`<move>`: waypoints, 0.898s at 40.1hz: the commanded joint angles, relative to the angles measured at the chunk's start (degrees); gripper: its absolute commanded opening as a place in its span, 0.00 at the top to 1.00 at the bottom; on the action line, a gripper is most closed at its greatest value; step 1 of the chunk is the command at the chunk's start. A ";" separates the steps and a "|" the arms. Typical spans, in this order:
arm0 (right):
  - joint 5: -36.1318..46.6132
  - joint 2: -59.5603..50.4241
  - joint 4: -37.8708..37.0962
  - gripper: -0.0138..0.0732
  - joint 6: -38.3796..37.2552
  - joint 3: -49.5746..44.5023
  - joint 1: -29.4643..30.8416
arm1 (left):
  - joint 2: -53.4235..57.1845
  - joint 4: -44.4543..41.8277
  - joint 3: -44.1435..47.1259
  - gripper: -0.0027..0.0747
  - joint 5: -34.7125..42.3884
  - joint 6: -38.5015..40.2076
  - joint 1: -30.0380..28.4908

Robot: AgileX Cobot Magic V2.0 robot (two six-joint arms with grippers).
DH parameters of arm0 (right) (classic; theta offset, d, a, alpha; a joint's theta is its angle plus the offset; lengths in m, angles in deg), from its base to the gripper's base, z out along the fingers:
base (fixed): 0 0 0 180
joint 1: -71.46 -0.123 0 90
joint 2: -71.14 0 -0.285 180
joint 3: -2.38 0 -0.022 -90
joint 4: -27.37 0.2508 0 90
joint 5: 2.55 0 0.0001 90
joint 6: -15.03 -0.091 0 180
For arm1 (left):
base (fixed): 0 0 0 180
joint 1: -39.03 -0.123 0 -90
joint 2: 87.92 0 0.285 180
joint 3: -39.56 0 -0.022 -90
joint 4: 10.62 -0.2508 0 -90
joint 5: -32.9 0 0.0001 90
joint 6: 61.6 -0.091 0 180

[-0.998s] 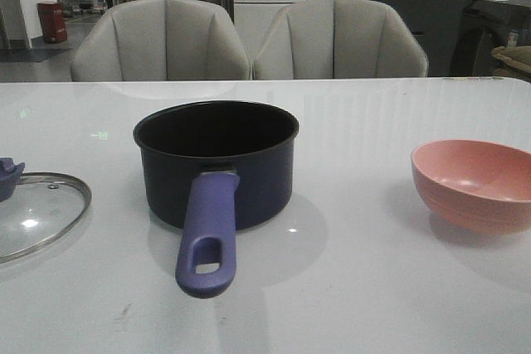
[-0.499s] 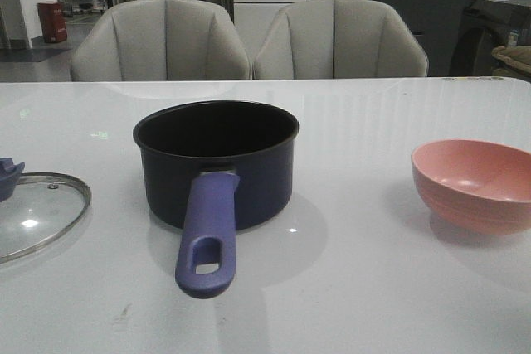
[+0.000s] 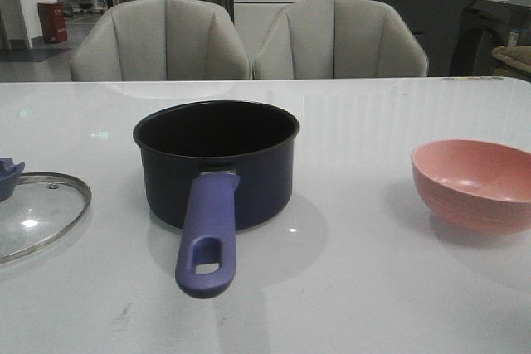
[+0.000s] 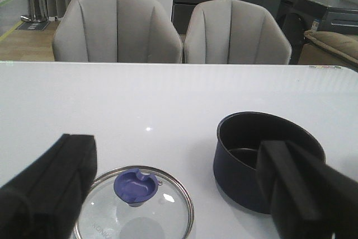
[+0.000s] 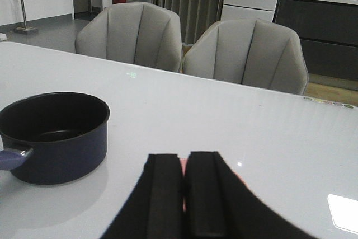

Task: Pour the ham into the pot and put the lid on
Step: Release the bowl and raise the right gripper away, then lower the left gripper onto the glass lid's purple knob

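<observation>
The pot sits in the middle of the white tabletop. It is dark blue outside and black inside. Its purple handle points to the front. The pot has no cover on it.

The lid lies flat on the tabletop, well to the left of the pot. Its blue knob points up.

A pink bowl stands on the right side, well apart from the pot. From the front, nothing can be seen in it. The ham does not show in any view.

The left fingers are spread wide, above the lid and the pot, and hold nothing. The right fingers are pressed close together, with a bit of pink showing past them.

Two gray chairs stand behind the tabletop.
</observation>
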 commanded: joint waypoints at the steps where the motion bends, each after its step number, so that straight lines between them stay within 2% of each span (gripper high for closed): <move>1: 4.33 0.78 0.46 0.67 0.47 1.59 -0.26 | -0.79 0.16 -1.43 0.17 5.81 0.31 0.35; 9: 4.33 0.78 0.46 0.67 0.47 1.59 -0.26 | -0.79 0.19 -1.43 0.17 9.29 0.31 0.35; 18: 4.33 0.73 0.46 0.67 0.47 1.59 -0.26 | -4.48 1.50 -3.20 0.17 6.48 0.31 0.35; 30: 4.33 0.73 0.46 0.67 0.47 1.59 -0.26 | -22.61 -0.61 -16.50 0.17 -4.80 0.31 0.35; 36: 4.33 0.73 0.46 0.67 0.47 1.59 -0.26 | -32.56 -2.03 -20.80 0.16 -6.26 0.31 0.35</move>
